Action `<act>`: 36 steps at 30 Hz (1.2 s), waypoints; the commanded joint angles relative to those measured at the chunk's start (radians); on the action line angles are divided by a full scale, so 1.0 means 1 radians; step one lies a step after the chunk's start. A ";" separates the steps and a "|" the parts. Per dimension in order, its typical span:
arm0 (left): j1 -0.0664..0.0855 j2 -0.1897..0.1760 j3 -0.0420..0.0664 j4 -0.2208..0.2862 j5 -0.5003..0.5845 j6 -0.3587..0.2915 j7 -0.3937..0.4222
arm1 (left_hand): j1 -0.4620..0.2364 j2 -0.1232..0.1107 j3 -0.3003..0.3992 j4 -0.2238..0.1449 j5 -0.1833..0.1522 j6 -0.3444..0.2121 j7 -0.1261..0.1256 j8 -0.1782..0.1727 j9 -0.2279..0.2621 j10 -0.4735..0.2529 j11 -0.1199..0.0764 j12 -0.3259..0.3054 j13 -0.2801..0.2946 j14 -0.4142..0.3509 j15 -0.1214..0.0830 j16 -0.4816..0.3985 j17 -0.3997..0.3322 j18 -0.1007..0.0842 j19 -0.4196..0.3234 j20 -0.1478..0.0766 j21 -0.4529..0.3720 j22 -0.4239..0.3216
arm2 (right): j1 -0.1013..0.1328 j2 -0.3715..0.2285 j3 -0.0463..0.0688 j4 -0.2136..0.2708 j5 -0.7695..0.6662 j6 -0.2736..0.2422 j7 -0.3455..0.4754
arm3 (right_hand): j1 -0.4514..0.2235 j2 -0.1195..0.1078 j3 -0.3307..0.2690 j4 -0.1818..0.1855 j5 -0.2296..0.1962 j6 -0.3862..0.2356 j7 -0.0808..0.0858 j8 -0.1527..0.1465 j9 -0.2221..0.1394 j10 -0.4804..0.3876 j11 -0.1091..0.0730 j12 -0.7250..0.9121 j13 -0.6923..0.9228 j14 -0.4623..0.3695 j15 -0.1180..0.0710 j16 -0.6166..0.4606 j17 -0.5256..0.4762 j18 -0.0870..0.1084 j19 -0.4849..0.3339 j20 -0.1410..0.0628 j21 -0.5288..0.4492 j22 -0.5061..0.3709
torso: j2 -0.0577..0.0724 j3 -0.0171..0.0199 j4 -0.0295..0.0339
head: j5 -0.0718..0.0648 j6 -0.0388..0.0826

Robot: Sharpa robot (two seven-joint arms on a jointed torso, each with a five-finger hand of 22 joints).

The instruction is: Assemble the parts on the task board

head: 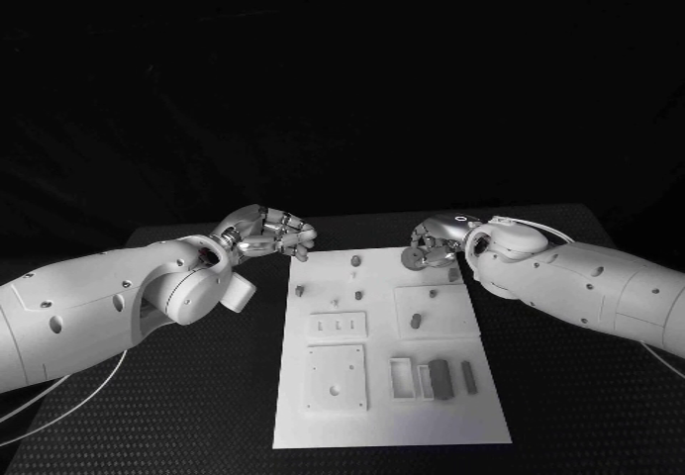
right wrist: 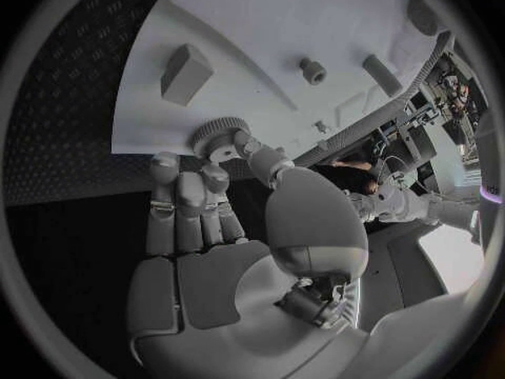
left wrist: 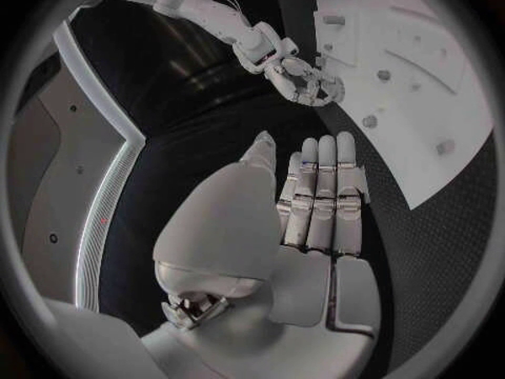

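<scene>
Silver right hand pinches a small ridged grey wheel in its fingers over the white task board; that light fingertip hold could let it slip, while the left hand hovers part open, released.

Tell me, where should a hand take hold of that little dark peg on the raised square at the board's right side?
Likely its upper end, from straight above: the peg seems to stand upright on the raised square with bare plate all round, so fingertips can pinch its sides. The right hand, nearer, already holds a toothed disc; the left hand holds nothing.
</scene>
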State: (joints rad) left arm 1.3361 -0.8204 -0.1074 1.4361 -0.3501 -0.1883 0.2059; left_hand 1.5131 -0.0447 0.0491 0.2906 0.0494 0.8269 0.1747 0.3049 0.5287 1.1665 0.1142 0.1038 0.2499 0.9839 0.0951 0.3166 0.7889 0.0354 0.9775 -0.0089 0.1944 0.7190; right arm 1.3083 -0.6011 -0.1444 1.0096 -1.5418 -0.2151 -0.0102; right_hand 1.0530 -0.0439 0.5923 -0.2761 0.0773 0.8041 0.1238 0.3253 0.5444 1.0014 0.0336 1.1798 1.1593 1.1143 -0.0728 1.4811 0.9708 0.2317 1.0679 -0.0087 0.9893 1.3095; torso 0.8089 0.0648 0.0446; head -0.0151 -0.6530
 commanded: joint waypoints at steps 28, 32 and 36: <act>0.001 -0.001 0.001 0.005 0.005 0.024 -0.008 | -0.003 -0.009 0.002 0.001 0.000 -0.009 0.014 -0.013 0.001 -0.007 0.008 -0.012 0.004 0.003 0.003 -0.011 0.006 0.021 0.001 0.007 -0.006 0.004 | -0.010 0.010 -0.012 -0.022 -0.034 0.185 -0.045 | -0.032 0.037 0.002 0.010 0.003 0.097 0.023 -0.046 -0.023 -0.042 0.003 0.008 -0.036 -0.012 0.005 -0.001 -0.015 0.030 -0.016 0.007 -0.004 0.015 | 0.000 0.0008 0.0017 | -0.006 -0.006; 0.001 -0.002 0.001 0.007 0.005 0.025 -0.008 | -0.004 -0.009 0.002 0.001 0.000 -0.011 0.015 -0.014 0.001 -0.009 0.009 -0.014 0.005 0.003 0.003 -0.011 0.007 0.021 0.001 0.007 -0.006 0.004 | -0.010 0.010 -0.012 -0.025 -0.034 0.194 -0.044 | -0.032 0.046 0.003 0.008 0.003 0.097 0.024 -0.047 -0.024 -0.044 0.004 0.009 -0.038 -0.013 0.007 0.000 -0.015 0.030 -0.017 0.008 -0.004 0.015 | 0.000 0.0007 -0.0001 | -0.006 -0.008; 0.001 -0.002 0.001 0.007 0.005 0.025 -0.009 | -0.005 -0.009 0.002 0.001 0.000 -0.012 0.015 -0.014 0.001 -0.010 0.010 -0.015 0.005 0.003 0.003 -0.012 0.007 0.021 0.001 0.007 -0.007 0.004 | -0.010 0.009 -0.013 -0.025 -0.034 0.184 -0.040 | -0.034 0.058 0.002 0.004 0.003 0.104 0.023 -0.045 -0.024 -0.045 0.004 0.014 -0.040 -0.013 0.007 0.003 -0.015 0.030 -0.017 0.008 -0.003 0.016 | 0.000 0.0003 0.0006 | -0.006 -0.009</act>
State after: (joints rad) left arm 1.3362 -0.8229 -0.1077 1.4400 -0.3501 -0.1792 0.1934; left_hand 1.5131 -0.0447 0.0491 0.2907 0.0494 0.8161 0.1855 0.2971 0.5284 1.1592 0.1215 0.0951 0.2535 0.9840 0.0950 0.3088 0.7953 0.0454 0.9775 -0.0089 0.1944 0.7216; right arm 1.3213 -0.5878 -0.1417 0.9960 -1.5606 -0.1476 -0.0140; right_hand 1.0143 0.0001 0.5920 -0.2674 0.0763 0.8040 0.1237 0.2802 0.5393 0.9963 0.0286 1.1911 1.1204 1.1061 -0.0643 1.4811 0.9565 0.2322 1.0591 0.0003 0.9893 1.3095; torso 0.8088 0.0653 0.0453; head -0.0215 -0.6608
